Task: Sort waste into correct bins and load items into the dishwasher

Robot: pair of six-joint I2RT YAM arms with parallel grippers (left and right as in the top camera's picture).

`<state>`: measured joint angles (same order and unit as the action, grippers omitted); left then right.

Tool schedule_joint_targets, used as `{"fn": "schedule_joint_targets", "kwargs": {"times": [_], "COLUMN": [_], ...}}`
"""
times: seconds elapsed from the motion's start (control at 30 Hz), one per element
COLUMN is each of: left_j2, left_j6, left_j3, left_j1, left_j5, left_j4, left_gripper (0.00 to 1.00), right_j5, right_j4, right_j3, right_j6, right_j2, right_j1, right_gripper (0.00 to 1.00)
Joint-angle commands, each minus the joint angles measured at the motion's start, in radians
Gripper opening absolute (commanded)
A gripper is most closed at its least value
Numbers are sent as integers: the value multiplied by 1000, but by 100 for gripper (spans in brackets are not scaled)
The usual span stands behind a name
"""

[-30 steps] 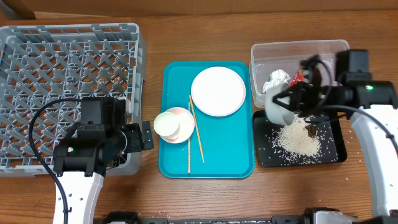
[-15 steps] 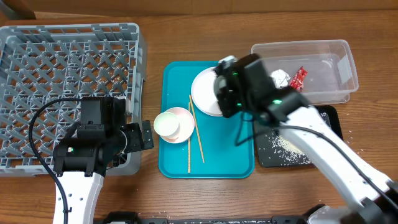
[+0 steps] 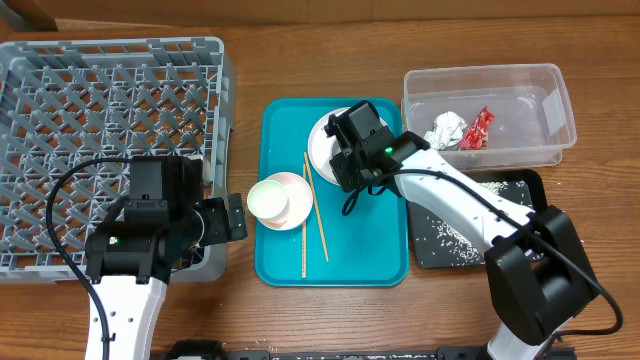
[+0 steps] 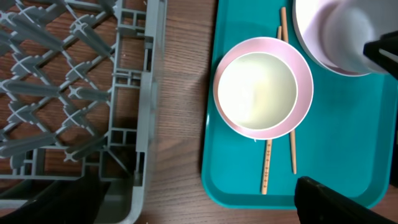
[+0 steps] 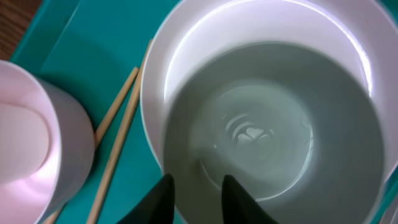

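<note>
My right gripper is opening at the rim of the small white cup, one finger inside and one outside. The cup is on the white plate on the teal tray. The pinkish bowl holds the pale green-white bowl. The chopsticks lie beside them. My left gripper is open and empty between the grey dish rack and the tray. The clear tub holds the napkin and red wrapper. Rice lies on the black tray.
The teal tray sits between the rack on the left and the two bins on the right. A strip of bare wooden table runs between the rack wall and the tray. My right arm crosses over the black tray's left part.
My right arm has swung left from over the black tray to over the white plate, carrying the cup. The rice stays on the black tray. The left arm has not moved.
</note>
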<state>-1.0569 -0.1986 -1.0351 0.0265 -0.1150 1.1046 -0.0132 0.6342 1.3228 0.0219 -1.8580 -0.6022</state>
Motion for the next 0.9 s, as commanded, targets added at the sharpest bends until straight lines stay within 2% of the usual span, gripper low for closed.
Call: {"fn": "schedule_joint_targets", "kwargs": {"times": [0.0, 0.1, 0.23, 0.4, 0.63, 0.87], "left_j2": [-3, -3, -3, -3, -3, -3], "left_j6": [-7, -75, -87, -98, -139, -139], "left_j3": [-23, -23, -23, -23, -23, -23], "left_j1": [0, -4, -13, -13, -13, -13], "left_j5": [81, 174, 185, 186, 185, 185], "left_j4": [17, 46, 56, 56, 49, 50], "left_gripper": [100, 100, 100, 100, 100, 100], "right_j5": [-72, -176, -343, -346, -231, -231], "right_j4": [68, 149, 169, 180, 164, 134], "right_j3": [79, 161, 210, 195, 162, 162], "right_j6": [14, 45, 128, 174, 267, 299], "right_j2": [55, 79, 86, 72, 30, -42], "right_j1": [1, 1, -22, -88, -180, -204], "right_gripper": [37, 38, 41, 41, 42, 41]}}
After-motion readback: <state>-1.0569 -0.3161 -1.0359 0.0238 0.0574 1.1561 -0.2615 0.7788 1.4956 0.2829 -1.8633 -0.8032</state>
